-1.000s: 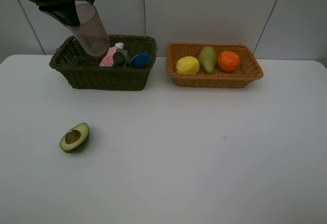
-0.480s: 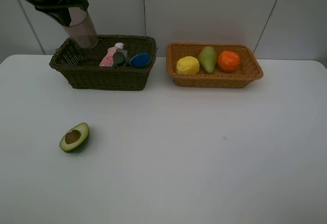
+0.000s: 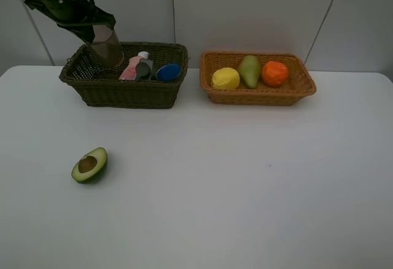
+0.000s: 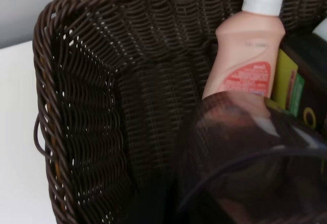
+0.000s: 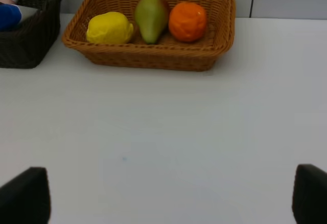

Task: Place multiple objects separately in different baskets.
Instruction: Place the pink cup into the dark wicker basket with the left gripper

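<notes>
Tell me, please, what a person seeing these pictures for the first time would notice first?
Probably the translucent cup held by the left arm over the left end of the dark basket, where bottles already lie. Next, the bright lemon, pear and orange lined up in the tan basket. Last, the avocado half alone on the white table.

I see the dark basket (image 4: 102,106) as coarse woven wicker with a slight sheen, and the tan basket (image 5: 153,55) as finer matt weave. The cup (image 4: 250,157) looks like smooth, translucent plastic. The pink bottle (image 4: 245,60) looks like glossy plastic. The table (image 3: 245,189) is smooth, matt white.
</notes>
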`<action>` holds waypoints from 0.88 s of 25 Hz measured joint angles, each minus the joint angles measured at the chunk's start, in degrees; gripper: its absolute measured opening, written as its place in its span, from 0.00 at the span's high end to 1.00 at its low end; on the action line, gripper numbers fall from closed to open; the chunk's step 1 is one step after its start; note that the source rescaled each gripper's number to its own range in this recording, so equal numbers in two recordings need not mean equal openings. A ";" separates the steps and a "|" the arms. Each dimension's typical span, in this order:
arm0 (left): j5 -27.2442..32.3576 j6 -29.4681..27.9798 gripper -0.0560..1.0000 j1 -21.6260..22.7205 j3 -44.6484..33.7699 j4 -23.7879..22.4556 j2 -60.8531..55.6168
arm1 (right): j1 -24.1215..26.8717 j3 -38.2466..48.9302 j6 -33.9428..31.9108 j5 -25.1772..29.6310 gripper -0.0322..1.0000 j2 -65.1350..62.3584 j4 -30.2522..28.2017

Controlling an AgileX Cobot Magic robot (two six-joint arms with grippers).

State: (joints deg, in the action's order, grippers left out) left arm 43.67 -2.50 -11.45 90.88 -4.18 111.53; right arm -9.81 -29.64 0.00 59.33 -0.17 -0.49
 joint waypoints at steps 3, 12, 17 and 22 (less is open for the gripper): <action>-0.79 -0.88 0.95 1.97 0.00 -0.06 0.39 | 0.00 0.00 0.00 0.00 0.00 0.00 0.00; -0.93 -1.76 0.95 4.85 0.00 -0.06 3.17 | 0.00 0.00 0.00 0.00 0.00 0.00 0.00; -1.10 -1.64 0.95 4.85 0.00 -0.06 3.66 | 0.00 0.00 0.00 0.00 0.00 0.00 0.00; -1.40 -1.39 0.95 4.85 0.00 -0.06 4.99 | 0.00 0.00 0.00 0.00 0.00 0.00 0.00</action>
State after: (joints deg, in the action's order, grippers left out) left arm 42.28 -3.89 -6.60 90.88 -4.24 116.53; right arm -9.81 -29.64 0.00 59.33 -0.17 -0.49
